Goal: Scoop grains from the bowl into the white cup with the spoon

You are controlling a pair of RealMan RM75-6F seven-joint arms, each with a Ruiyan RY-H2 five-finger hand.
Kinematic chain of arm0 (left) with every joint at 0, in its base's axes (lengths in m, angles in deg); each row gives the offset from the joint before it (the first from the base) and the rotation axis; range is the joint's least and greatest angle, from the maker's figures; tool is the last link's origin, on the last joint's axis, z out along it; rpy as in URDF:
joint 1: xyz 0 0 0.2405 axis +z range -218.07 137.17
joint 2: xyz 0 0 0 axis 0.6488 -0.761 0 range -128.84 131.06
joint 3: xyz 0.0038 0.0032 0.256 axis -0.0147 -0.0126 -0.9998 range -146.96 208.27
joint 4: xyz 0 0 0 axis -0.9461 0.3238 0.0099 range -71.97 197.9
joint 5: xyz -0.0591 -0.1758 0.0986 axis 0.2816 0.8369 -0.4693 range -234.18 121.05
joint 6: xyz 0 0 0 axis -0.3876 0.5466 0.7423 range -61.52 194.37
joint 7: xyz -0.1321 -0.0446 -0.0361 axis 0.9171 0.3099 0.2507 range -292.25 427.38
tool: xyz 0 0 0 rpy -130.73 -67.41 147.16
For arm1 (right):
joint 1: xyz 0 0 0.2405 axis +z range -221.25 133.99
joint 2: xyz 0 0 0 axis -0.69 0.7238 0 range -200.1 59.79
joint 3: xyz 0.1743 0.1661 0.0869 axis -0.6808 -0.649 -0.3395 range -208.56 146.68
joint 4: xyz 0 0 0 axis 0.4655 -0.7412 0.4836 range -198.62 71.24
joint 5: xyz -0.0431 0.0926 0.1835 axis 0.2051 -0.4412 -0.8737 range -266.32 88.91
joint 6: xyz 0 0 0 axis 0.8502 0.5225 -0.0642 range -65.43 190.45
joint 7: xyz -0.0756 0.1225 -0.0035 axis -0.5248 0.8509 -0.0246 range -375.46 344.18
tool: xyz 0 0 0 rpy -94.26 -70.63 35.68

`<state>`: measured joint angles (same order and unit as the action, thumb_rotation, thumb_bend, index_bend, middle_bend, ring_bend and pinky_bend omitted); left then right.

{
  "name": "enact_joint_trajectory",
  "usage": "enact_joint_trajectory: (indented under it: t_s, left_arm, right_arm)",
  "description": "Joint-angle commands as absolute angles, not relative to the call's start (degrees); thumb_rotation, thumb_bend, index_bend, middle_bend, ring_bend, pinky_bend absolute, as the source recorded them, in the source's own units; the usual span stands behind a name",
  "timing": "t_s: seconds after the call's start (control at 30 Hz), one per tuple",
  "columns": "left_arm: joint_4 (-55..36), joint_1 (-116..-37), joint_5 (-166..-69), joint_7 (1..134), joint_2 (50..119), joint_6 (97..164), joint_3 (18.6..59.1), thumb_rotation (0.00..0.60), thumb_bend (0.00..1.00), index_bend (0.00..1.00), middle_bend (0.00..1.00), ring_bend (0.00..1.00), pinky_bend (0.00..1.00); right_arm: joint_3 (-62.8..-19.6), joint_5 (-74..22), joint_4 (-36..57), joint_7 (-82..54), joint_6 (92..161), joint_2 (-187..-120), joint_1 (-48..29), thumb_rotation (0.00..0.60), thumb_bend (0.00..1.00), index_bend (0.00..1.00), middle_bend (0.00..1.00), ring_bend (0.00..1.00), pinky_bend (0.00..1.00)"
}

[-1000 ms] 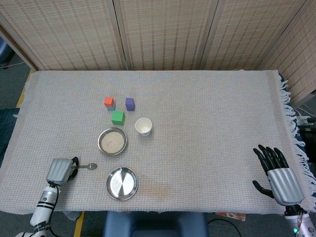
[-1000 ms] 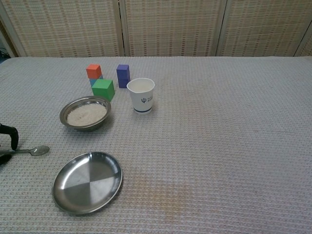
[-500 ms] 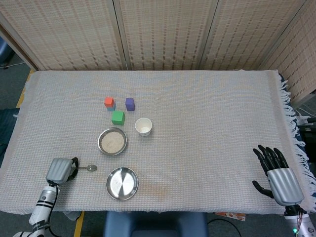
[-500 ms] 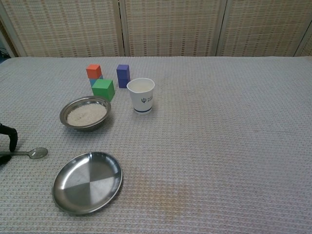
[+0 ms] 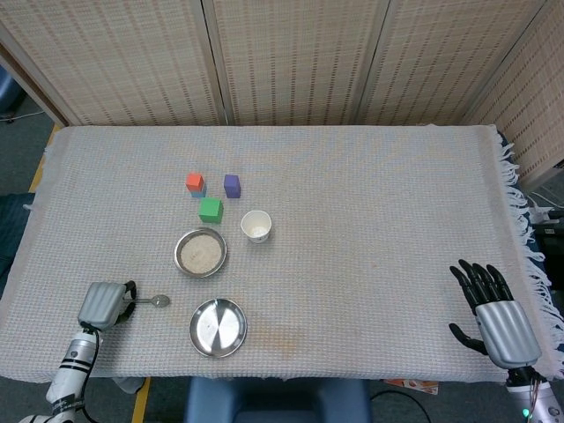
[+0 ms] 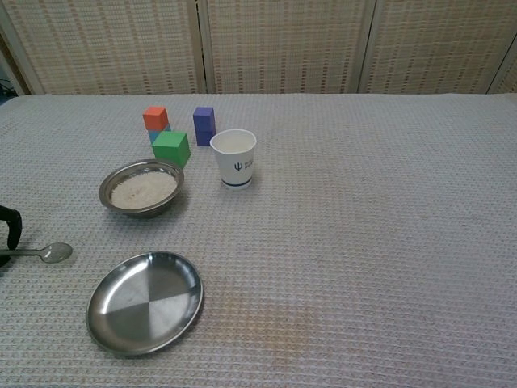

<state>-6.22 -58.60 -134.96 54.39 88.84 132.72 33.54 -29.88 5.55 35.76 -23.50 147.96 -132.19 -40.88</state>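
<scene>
The left hand (image 5: 104, 305) wears a ribbed silver-grey back shell over black fingers (image 5: 131, 289); its wrist is a pale cylinder ringed with black bands. The right hand (image 5: 495, 311) matches: grey ribbed shell, glossy black fingers (image 5: 477, 276).

Both views are evenly and fairly brightly lit, with soft, diffuse light that seems to come from overhead. Shadows are faint and short: a thin dark rim under the bowl (image 6: 142, 187), the cup (image 6: 235, 158) and the blocks (image 6: 170, 148). The plate (image 6: 145, 302) in the chest view's lower left shows wedge-shaped light and dark reflections, without harsh glare. The cloth (image 5: 370, 229) weave is crisp in the chest view and finer, slightly softer in the head view. The head view's straight lines splay toward the edges, a wide-angle effect. No motion blur shows.
</scene>
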Motion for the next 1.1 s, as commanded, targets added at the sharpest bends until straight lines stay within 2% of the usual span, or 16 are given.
enact_joint_trajectory:
  t_s: [0.03,0.2,0.33,0.63,0.9,1.1]
  left_arm:
    - [-7.19,-58.58,-134.56,53.56,88.10,132.83,33.60,0.600,0.43,0.63,1.00,1.00,1.00]
    - [-7.51,-58.70,-134.17,52.22,87.52,133.28,33.85,0.600,0.53,0.66,1.00,1.00,1.00]
    - [-6.91,-59.01,-133.45,51.63,87.29,133.13,34.39,0.600,0.57,0.69,1.00,1.00,1.00]
    - [-11.73,-60.67,-130.44,48.23,83.43,132.44,37.17,0.600,0.57,0.70,1.00,1.00,1.00]
    - [-17.43,-63.63,-126.94,34.50,82.11,133.53,39.40,0.600,0.57,0.70,1.00,1.00,1.00]
    - [-21.94,-65.87,-125.21,29.91,81.63,134.12,41.23,0.600,0.57,0.70,1.00,1.00,1.00]
  right_arm:
    - [-29.84,5.66,35.77,-23.41,148.04,-132.13,-40.90,0.600,0.13,0.00,0.00,0.00,0.00]
    - [-29.69,6.08,35.85,-23.17,148.28,-132.00,-40.97,0.600,0.13,0.00,0.00,0.00,0.00]
    - [-29.57,6.40,35.88,-22.94,148.41,-131.88,-41.00,0.600,0.13,0.00,0.00,0.00,0.00]
    - [-29.47,6.89,35.93,-22.68,148.90,-131.66,-41.17,0.600,0.13,0.00,0.00,0.00,0.00]
    - [-29.02,7.89,36.24,-23.26,149.13,-131.67,-41.32,0.600,0.13,0.00,0.00,0.00,0.00]
    - [-28.92,7.71,36.27,-23.17,148.42,-131.58,-41.08,0.600,0.13,0.00,0.00,0.00,0.00]
